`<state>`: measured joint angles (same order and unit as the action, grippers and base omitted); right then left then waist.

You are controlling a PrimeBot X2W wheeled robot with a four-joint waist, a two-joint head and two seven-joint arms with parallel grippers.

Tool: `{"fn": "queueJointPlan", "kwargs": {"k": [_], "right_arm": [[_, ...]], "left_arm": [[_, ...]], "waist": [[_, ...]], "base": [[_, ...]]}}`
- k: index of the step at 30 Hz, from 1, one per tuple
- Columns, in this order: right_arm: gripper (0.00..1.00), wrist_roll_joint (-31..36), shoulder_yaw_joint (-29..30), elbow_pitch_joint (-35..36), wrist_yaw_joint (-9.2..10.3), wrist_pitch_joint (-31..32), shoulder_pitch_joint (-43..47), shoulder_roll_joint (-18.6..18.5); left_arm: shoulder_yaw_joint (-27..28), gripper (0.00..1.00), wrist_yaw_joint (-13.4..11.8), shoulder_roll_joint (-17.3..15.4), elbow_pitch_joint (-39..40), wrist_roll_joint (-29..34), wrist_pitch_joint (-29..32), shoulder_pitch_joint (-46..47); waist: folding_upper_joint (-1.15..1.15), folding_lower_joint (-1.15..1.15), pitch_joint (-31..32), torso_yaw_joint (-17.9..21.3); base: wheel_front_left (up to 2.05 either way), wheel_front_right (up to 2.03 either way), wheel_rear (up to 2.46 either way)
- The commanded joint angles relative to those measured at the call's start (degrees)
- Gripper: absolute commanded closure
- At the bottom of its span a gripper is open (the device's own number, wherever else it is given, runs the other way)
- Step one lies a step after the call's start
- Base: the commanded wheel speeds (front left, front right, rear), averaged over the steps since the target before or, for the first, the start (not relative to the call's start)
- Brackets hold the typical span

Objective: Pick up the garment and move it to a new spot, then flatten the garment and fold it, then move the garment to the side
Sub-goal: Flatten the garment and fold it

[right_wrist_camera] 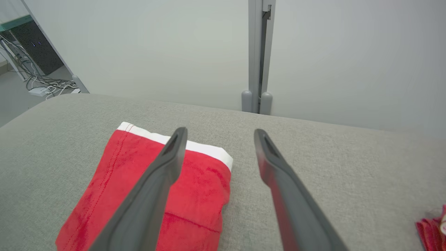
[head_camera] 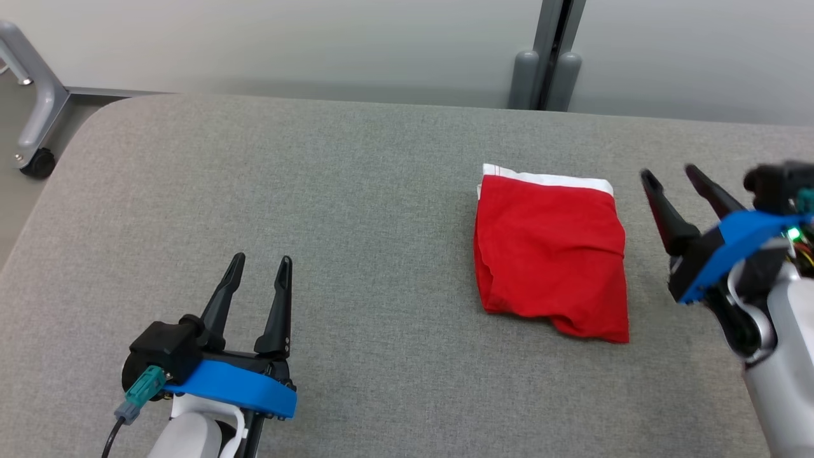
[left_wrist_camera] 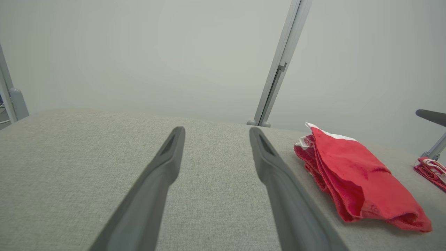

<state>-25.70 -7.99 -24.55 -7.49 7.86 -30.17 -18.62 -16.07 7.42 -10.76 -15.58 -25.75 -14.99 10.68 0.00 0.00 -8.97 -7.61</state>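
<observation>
The garment (head_camera: 551, 251) is a red piece with a white band along its far edge, folded into a thick rectangle on the grey table (head_camera: 356, 210), right of centre. My right gripper (head_camera: 669, 172) hangs open just to its right, above the cloth's level, with nothing between the fingers. From the right wrist the garment (right_wrist_camera: 118, 191) lies under and left of that open gripper (right_wrist_camera: 217, 134). My left gripper (head_camera: 262, 259) rests open at the lower left, well clear of the cloth. In the left wrist view the open left gripper (left_wrist_camera: 216, 129) has the garment (left_wrist_camera: 359, 177) at its right.
Another red and white cloth (left_wrist_camera: 432, 170) lies at the table's far right edge, also seen from the right wrist as a red cloth (right_wrist_camera: 432, 230). A grey post (head_camera: 550, 54) stands behind the table against a pale wall. A wheeled frame leg (head_camera: 35, 114) is off the back left corner.
</observation>
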Motion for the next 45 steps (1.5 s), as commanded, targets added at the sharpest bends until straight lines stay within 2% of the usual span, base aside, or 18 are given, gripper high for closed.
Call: {"fn": "queueJointPlan", "kwargs": {"k": [1,3,8,14,20,25,36,45], "right_arm": [[0.00,1.8,1.6,-0.2,0.00,-1.7,2.6,0.5],[0.00,2.5,2.8,-0.3,0.00,-2.9,3.9,1.1],[0.00,6.3,9.7,1.6,0.00,-11.1,10.8,5.3],[0.00,8.8,12.5,8.6,0.00,-16.4,18.3,10.4],[0.00,9.8,12.1,16.6,0.00,-15.3,24.2,12.6],[0.00,10.2,11.2,20.2,0.00,-13.1,27.6,13.6],[0.00,10.1,9.1,16.5,0.00,-12.6,29.4,13.2],[0.00,10.2,8.8,13.7,0.00,-12.0,28.1,12.9]], "left_arm": [[0.0,0.00,0.1,0.0,0.0,0.2,-0.3,-0.2],[-0.1,0.00,0.1,0.1,-0.1,0.2,-0.3,-0.2],[1.4,0.00,0.1,0.6,-0.1,0.6,-0.3,-1.0],[4.9,0.00,0.1,1.3,-0.1,2.1,-0.3,-3.0],[8.3,0.00,0.1,2.2,-0.4,3.8,-0.3,-5.6],[9.6,0.00,0.1,2.2,-1.2,4.7,-0.3,-6.8],[10.6,0.00,0.1,1.6,-4.5,6.2,-0.3,-7.3],[10.9,0.00,0.1,2.4,-5.5,6.7,-0.3,-8.0]], "waist": [[0.00,0.00,0.4,0.3],[0.00,0.00,0.6,0.4],[0.00,0.00,2.0,1.3],[0.00,0.00,3.6,3.6],[0.00,0.00,5.3,6.2],[0.00,0.00,6.5,7.7],[0.00,0.00,9.1,9.2],[0.00,0.00,9.7,8.8]], "base": [[0.00,0.00,0.00],[0.00,0.00,0.00],[0.00,0.00,0.00],[0.00,0.00,0.00],[0.00,0.00,0.00],[0.00,0.00,0.00],[0.00,0.00,0.00],[0.00,0.00,0.00]]}}
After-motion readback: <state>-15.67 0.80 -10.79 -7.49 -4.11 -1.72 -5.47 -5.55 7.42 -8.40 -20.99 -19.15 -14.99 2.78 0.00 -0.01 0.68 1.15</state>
